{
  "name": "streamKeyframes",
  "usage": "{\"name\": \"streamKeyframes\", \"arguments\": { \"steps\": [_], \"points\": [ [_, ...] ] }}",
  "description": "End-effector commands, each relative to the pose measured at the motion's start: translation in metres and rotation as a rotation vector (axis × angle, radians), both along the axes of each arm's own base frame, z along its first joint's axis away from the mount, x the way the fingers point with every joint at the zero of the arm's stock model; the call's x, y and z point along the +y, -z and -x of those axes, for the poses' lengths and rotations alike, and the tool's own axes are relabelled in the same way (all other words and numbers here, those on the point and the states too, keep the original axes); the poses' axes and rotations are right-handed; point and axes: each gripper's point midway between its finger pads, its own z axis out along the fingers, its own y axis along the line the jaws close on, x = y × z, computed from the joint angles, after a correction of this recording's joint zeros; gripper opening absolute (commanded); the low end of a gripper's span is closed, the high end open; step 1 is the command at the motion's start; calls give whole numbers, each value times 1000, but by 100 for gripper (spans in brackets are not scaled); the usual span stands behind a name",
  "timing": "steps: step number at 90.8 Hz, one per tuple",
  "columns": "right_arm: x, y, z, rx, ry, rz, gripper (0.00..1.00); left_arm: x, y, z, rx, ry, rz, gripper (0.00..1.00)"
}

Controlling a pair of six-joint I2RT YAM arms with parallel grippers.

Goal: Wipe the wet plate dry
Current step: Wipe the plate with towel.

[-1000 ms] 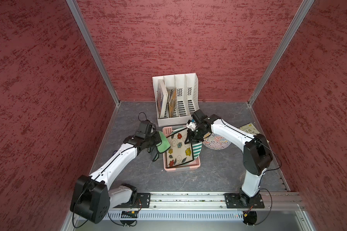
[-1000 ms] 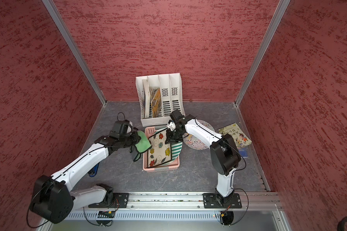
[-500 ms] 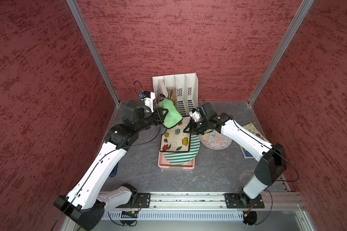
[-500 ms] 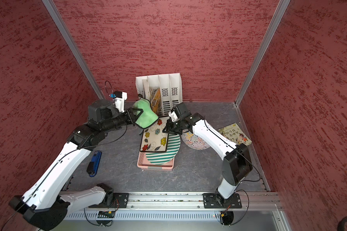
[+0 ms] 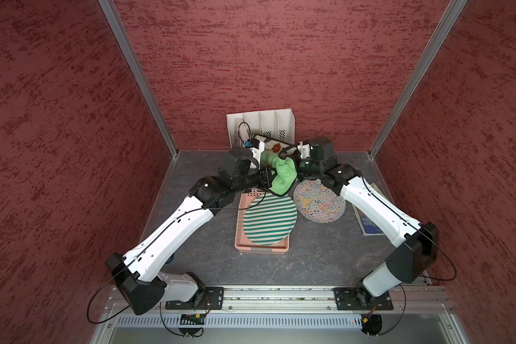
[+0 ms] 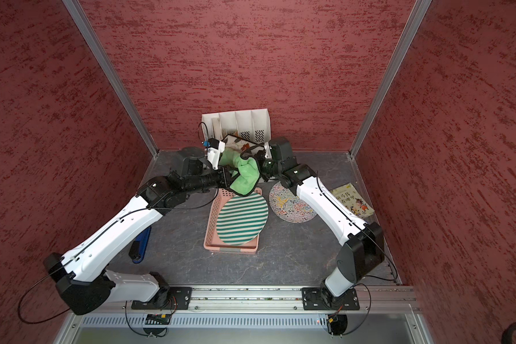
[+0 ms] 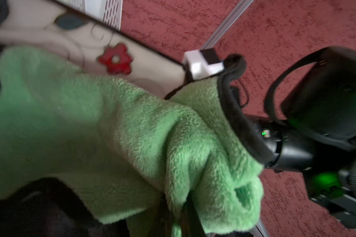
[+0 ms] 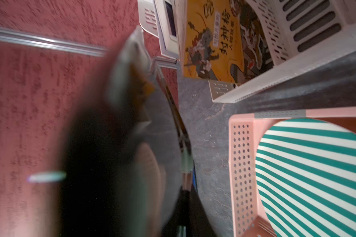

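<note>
Above one pink basket [image 5: 262, 249], left gripper [image 5: 269, 178] grips one green cloth [image 5: 283, 175], right gripper [image 5: 289, 153] one floral plate [image 5: 276, 146].

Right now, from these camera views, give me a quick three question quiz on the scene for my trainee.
1. True or false: the pink basket is empty.
2. The left end effector grips: A) a green cloth, B) a sponge, C) a mug.
3. Fill in: the right end effector holds up the ____ plate.
Key: 1 false, the striped plate lies in it. 2 A. 3 flowered: it is the flowered plate.
</note>
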Motion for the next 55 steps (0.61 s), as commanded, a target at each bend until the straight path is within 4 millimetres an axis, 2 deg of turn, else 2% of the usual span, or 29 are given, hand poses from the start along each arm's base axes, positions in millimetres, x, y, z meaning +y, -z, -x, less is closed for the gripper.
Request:
{"name": "streamKeyframes", "arguments": {
  "steps": [1,9,15,23,27,33,45,49,55],
  "points": [
    [-15,-168,22,-393,-4,-347,0,21,36,-1,120,-66,-67,0],
    [-16,-181,28,-430,-24,-371,0,35,46,-3,158,-108,-75,0],
    [-17,-186,35,-464,-54,-369,0,54,47,-10,172,-177,-66,0],
    [-14,-179,47,-505,-120,-307,0,87,34,-22,159,-281,-36,0],
    [-15,-181,63,-554,-166,-266,0,103,24,-29,142,-322,-14,0],
    [-14,-173,78,-597,-233,-211,0,115,6,-38,103,-333,6,0],
    [-14,-161,110,-644,-366,-166,0,114,-25,-50,51,-265,11,0],
    [-14,-158,121,-660,-410,-155,0,105,-36,-51,34,-206,35,0],
    [-14,-152,129,-661,-447,-129,0,77,-58,-48,-9,-57,116,0]
  ]
}}
